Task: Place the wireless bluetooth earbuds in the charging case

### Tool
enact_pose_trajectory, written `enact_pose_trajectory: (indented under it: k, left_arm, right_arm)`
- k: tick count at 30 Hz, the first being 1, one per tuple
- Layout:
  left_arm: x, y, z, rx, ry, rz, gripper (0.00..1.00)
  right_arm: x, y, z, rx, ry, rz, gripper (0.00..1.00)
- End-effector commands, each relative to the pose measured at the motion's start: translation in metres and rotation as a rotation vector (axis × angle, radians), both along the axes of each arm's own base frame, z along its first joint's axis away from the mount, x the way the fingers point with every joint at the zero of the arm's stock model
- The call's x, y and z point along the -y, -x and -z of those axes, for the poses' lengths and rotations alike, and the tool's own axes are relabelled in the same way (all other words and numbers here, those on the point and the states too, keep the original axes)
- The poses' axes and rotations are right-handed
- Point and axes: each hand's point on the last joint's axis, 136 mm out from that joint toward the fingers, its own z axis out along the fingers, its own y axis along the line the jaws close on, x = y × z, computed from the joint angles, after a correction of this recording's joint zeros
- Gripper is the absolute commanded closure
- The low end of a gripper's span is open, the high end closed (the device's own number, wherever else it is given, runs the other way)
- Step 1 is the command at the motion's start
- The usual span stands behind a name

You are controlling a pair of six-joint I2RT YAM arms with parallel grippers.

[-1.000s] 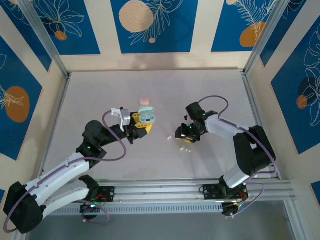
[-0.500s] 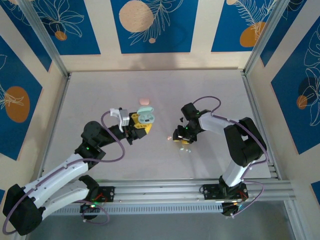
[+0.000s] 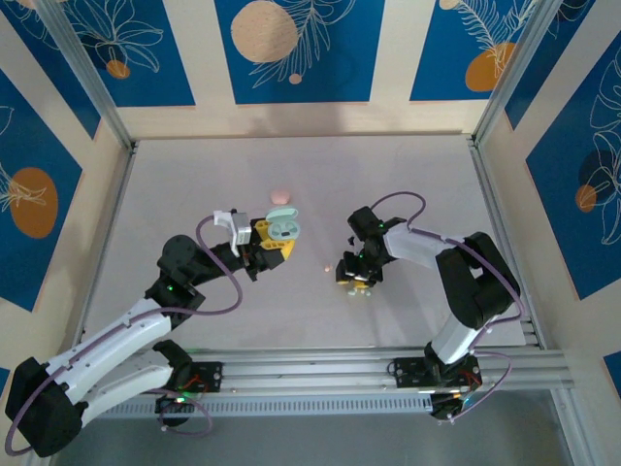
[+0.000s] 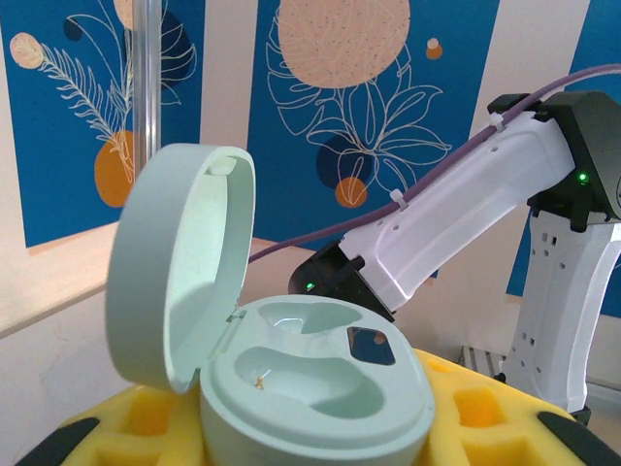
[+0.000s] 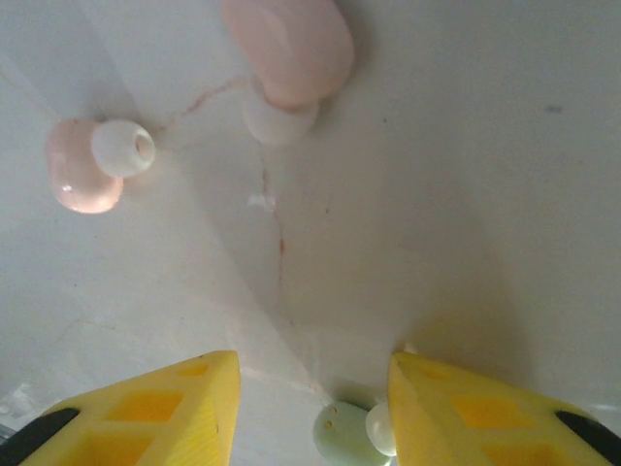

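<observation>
My left gripper is shut on the pale mint charging case, held well above the table. Its lid stands open and both sockets are empty. My right gripper points down at the table, open. In the right wrist view a pale mint earbud lies between the yellow fingers, close against the right one. Two pink earbuds lie further ahead, one to the left and one at the top edge. A pink earbud lies left of the right gripper in the top view.
A pink case lies on the table behind the mint case. Tiny pale buds lie just in front of the right gripper. Metal frame rails border the grey table left and right.
The right gripper has moved nearer, down over the buds on the table. The left arm and the mint case have stayed still.
</observation>
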Motion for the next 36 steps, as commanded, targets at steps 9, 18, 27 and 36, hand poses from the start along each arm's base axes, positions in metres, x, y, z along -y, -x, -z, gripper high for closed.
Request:
enact_pose_trajectory:
  k: [9,18,27,36]
  left_arm:
    - [-0.002,0.005,-0.011,0.042,0.023,0.001,0.76]
    - [-0.002,0.005,-0.011,0.04,0.02,-0.002,0.76]
    - [-0.003,0.005,-0.01,0.039,0.018,-0.004,0.76]
    - [-0.002,0.005,-0.008,0.038,0.015,-0.004,0.76]
  right_arm:
    - [0.0,0.028,-0.005,-0.072,0.062,-0.015,0.55]
    - [0.004,0.02,-0.01,-0.019,0.174,-0.056,0.55]
    - [0.01,0.016,-0.002,-0.017,0.307,-0.068,0.62]
    - [0.005,0.015,0.0,-0.015,0.312,-0.09,0.68]
